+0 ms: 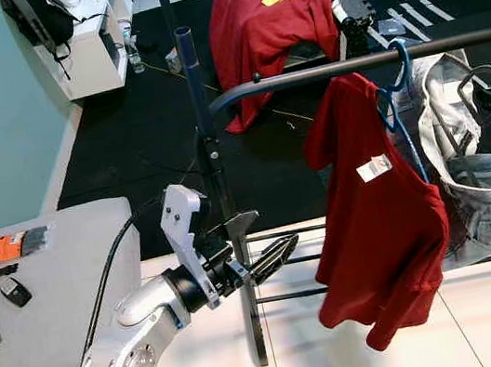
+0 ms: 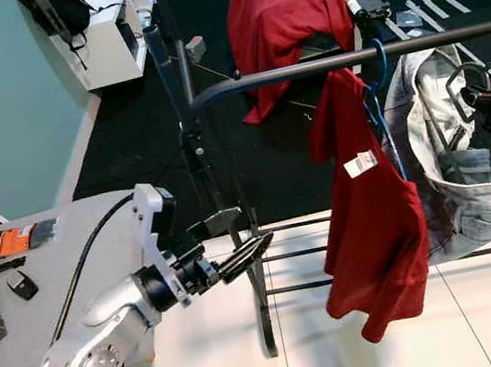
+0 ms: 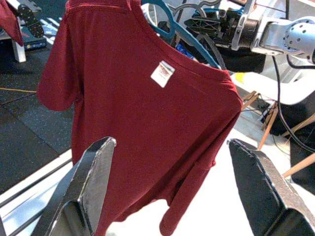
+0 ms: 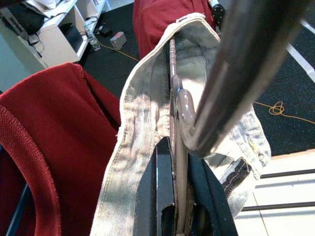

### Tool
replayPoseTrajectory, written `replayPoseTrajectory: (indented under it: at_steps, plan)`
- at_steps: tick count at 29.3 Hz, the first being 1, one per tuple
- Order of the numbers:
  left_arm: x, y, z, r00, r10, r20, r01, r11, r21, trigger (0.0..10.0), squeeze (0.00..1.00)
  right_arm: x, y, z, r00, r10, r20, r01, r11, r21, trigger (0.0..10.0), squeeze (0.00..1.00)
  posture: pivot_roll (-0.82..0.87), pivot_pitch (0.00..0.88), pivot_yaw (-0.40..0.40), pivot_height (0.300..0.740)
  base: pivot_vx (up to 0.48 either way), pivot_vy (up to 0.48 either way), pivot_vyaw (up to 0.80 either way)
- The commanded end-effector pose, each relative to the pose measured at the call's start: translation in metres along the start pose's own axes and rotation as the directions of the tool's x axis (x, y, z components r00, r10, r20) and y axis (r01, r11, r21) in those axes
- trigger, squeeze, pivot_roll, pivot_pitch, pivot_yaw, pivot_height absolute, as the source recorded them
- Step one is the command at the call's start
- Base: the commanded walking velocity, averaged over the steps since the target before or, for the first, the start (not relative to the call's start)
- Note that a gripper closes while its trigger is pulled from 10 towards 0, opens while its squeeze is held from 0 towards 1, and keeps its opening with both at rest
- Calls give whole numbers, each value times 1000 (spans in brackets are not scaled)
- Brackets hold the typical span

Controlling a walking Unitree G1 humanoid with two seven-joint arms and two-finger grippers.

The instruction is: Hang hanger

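Denim jeans hang from the hanger pinched by right fingers (left fingers spread).

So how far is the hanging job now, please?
Done: the red shirt hangs on its blue hanger from the rail. In hand: the right hand is shut on the hanger carrying the pale jeans, right at the rail. Left: hook it over and let go. The left hand waits open beside the shirt.

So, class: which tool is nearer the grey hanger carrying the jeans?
Right. The right tool grips the grey hanger at the rail; the left tool is left of the red shirt.
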State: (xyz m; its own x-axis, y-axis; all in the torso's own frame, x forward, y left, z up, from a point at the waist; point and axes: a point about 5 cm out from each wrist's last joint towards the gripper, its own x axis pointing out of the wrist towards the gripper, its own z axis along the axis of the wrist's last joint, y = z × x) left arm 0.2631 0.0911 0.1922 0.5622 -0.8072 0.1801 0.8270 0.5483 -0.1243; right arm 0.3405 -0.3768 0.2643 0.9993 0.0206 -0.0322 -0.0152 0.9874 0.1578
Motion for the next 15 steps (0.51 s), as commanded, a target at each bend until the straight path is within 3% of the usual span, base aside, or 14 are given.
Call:
replayPoseTrajectory:
  at_steps: [1, 15]
  plan:
    - [-1, 1, -6, 1000, 8, -21, -8, 1000, -12, 10000, 0, 1, 3, 6, 999, 18, 34, -18, 1000, -15, 10000, 0, 64, 164, 89, 740, 0, -240, 0]
    - [1, 3, -5, 999, 28, -22, -28, 999, -17, 10000, 0, 0, 2, 3, 1000, 16, 27, -15, 1000, -20, 10000, 0, 60, 159, 94, 740, 0, -287, 0]
